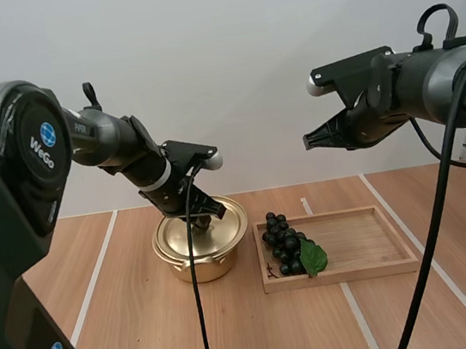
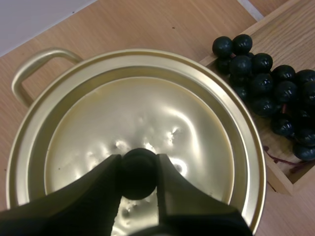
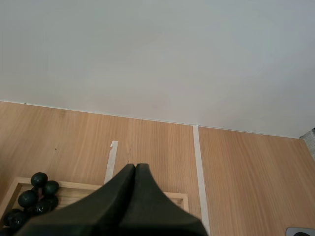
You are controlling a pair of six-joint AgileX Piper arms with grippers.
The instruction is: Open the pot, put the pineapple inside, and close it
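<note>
The left gripper [image 2: 139,168] is over the middle of the pot [image 1: 196,268], its fingers pinching the black knob [image 2: 139,178] of the lid [image 2: 147,108], which is being set down onto the pot and is not yet seated. The fruit at hand is a bunch of grapes [image 1: 286,245], just right of the pot in the wooden tray's [image 1: 373,246] end nearest it. The right gripper [image 1: 311,140], closed on nothing, hangs high above that tray, right of the pot, and seems the handier arm for the grapes.
</note>
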